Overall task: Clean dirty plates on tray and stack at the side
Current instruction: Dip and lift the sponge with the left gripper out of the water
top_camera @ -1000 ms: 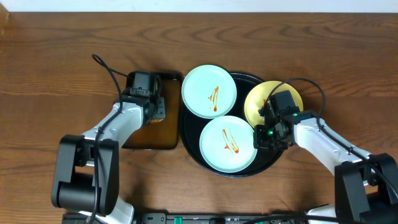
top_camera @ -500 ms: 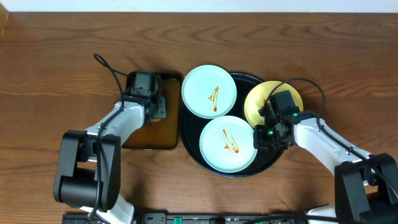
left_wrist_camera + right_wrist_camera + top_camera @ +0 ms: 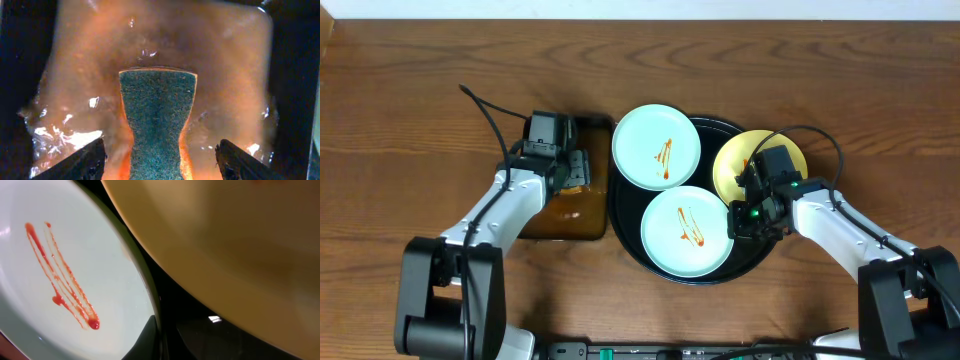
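Three plates sit on the round black tray (image 3: 720, 126): a pale blue one (image 3: 656, 147) at the back, a pale blue one (image 3: 686, 230) in front, both with orange sauce squiggles, and a yellow one (image 3: 760, 160) on the right. My right gripper (image 3: 748, 215) is shut low between the front blue plate (image 3: 75, 270) and the yellow plate (image 3: 240, 245); no grip on either shows. My left gripper (image 3: 161, 147) stands open over the brown tray (image 3: 560, 215), its fingers either side of a green-topped sponge (image 3: 157, 115), apart from it.
The brown rectangular tray (image 3: 230, 75) is wet and glossy under the sponge. It lies just left of the black tray. Bare dark wood tabletop (image 3: 410, 110) stretches to the left and along the back. A black cable (image 3: 490, 115) loops off the left arm.
My left gripper has opened and let go of the sponge, which keeps a pinched waist. The left arm's elbow has swung a little. The right arm and the plates have not moved.
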